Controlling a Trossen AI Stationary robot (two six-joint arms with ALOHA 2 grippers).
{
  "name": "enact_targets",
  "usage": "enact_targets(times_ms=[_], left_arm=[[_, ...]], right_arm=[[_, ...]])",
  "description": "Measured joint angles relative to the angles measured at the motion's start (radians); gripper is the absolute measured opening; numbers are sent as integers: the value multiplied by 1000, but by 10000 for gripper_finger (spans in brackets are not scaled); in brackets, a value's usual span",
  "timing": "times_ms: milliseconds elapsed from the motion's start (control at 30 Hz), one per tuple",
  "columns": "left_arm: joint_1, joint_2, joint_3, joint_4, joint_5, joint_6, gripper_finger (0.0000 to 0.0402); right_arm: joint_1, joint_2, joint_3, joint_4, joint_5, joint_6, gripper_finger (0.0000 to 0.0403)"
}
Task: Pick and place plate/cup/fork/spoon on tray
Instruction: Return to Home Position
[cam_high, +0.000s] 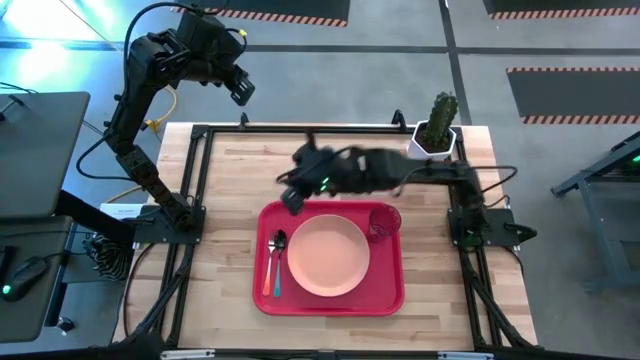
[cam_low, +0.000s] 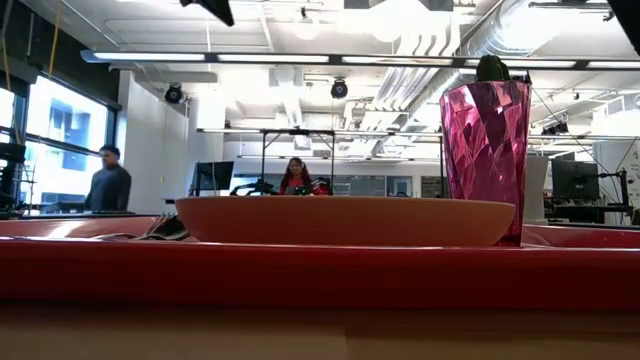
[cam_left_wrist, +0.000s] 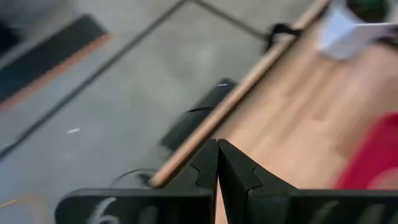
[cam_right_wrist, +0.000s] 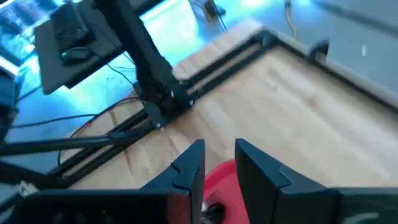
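Observation:
The red tray (cam_high: 388, 292) lies on the table's near middle. On it rest the peach-pink plate (cam_high: 328, 255), the red-pink cup (cam_high: 384, 220) upright at its far right corner, and the teal-handled spoon (cam_high: 278, 262) beside the orange-handled fork (cam_high: 267, 274) on its left part. The low view shows the plate (cam_low: 345, 220), the cup (cam_low: 485, 160) and the tray's rim (cam_low: 320, 275). My right gripper (cam_high: 290, 198) hovers over the tray's far left corner, open and empty; its wrist view shows the gap (cam_right_wrist: 219, 165). My left gripper (cam_high: 243, 92) is raised beyond the table's far left corner, shut (cam_left_wrist: 217, 162).
A white pot with a green cactus (cam_high: 437, 128) stands at the table's far right corner. Bare wood lies to the left and far side of the tray. People show in the room behind the table in the low view.

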Motion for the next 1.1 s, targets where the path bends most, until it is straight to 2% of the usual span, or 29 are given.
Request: enact_targets(times_ms=[133,200,433,600,700,833,933,1100], left_arm=[[-5,0,0,1,159,0,0],[-23,0,0,6,199,0,0],[-149,-1,0,70,225,-53,0],[-284,-1,0,163,203,-97,0],[-384,-1,0,173,106,-138,0],[-537,-1,0,174,-78,-180,0],[-647,-2,-9,183,-210,-209,0],[-813,-36,-161,221,-449,-290,0]], right_arm=[[-33,-104,0,-79,-12,-164,80],[-45,-154,0,-143,-9,-227,80],[-68,-275,-17,-376,61,-336,80],[-81,-389,-220,-375,54,-371,80],[-97,-513,-432,-269,1,-375,80],[-113,-705,-713,-78,-76,-344,80],[-112,-832,-873,42,-123,-337,80],[-96,-1009,-1068,200,-139,-337,80]])
